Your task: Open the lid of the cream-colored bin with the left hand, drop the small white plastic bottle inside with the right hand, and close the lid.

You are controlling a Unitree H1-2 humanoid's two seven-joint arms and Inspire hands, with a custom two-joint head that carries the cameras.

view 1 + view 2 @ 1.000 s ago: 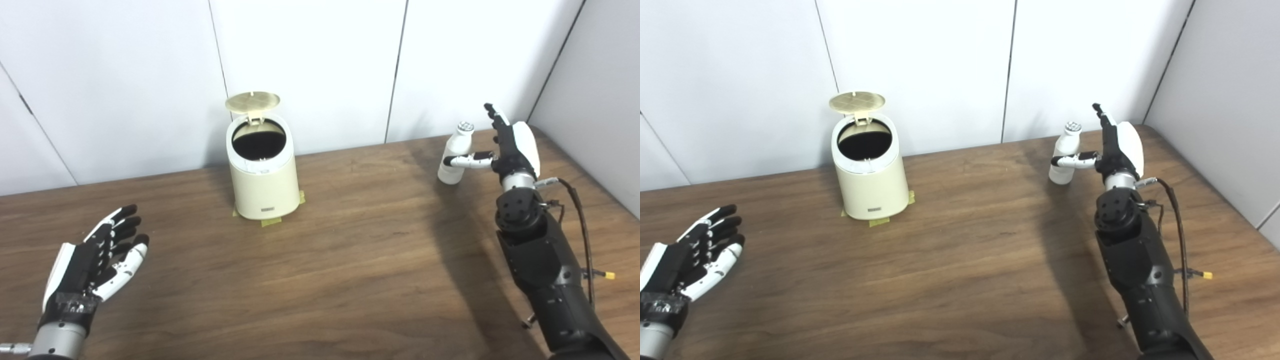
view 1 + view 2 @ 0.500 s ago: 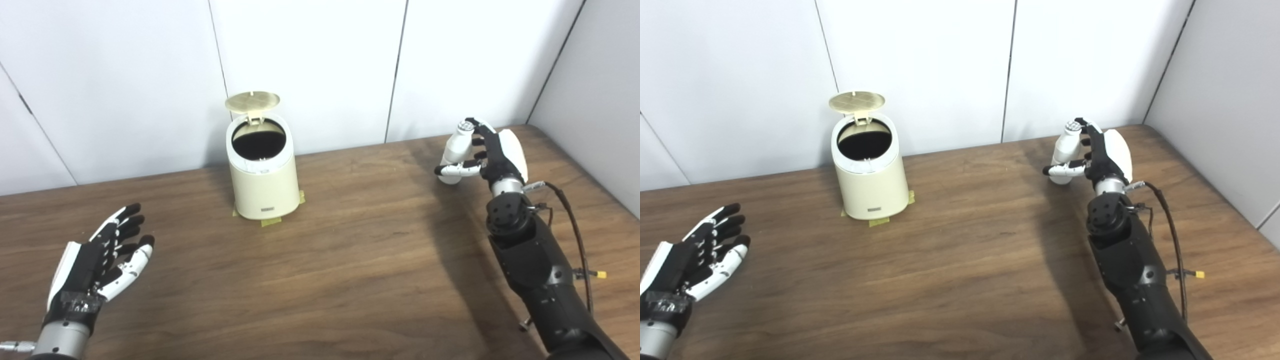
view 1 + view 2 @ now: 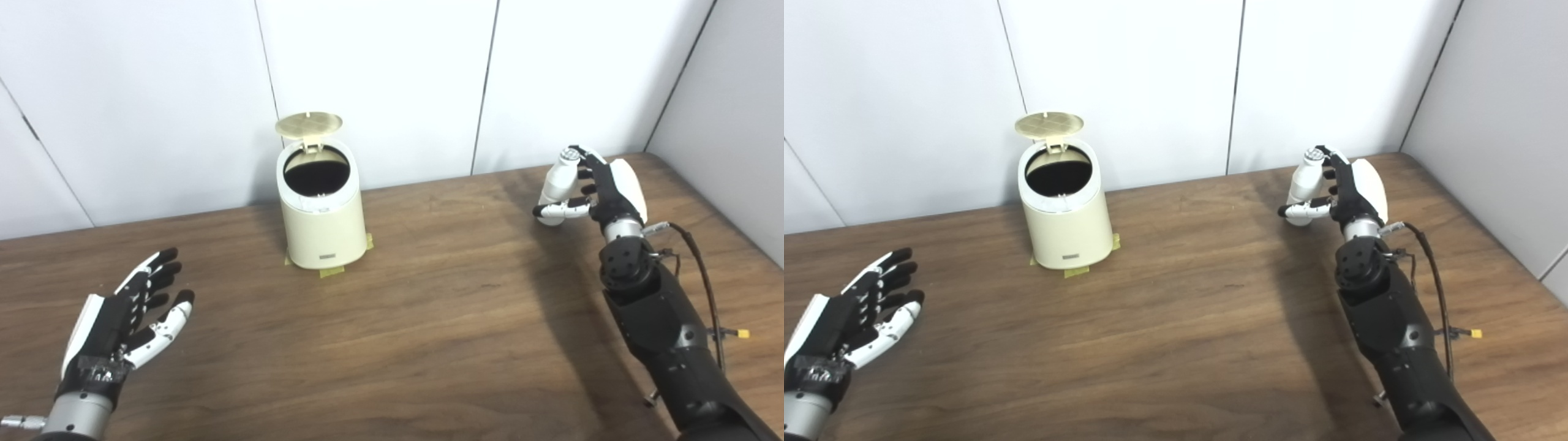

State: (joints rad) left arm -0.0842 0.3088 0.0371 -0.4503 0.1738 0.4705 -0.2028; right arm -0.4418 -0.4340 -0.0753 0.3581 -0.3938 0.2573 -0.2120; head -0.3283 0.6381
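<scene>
Small white plastic bottle (image 3: 556, 184) sits at the far right of the desk (image 3: 429, 331), well apart from the cream-colored bin (image 3: 323, 214). Right hand (image 3: 603, 187) is around it but not yet closed: fingers (image 3: 585, 165) curl over the upper body and cap, thumb (image 3: 560, 210) crosses the lower body. Whether the base touches the desk cannot be told.

Bottle looks light, rigid, likely empty plastic; smooth sides, so probably slippery. Best hold is judged to be mid-body, thumb opposing the fingers, roughly as the hand is placed now. Not fragile, squeezing too hard could pop it out.

Long axis is near upright, tipped a bit right at the top; cap (image 3: 571, 155) points up and slightly toward the back wall, base down.

Bin lid (image 3: 309, 124) stands open, hinged at the back, the dark mouth facing up. Yellow tape (image 3: 334, 269) at the bin's base suggests it is fixed in place.

Left hand (image 3: 119, 321) hovers palm facing right at the near left, fingers spread, holding nothing, well apart from the bin.
</scene>
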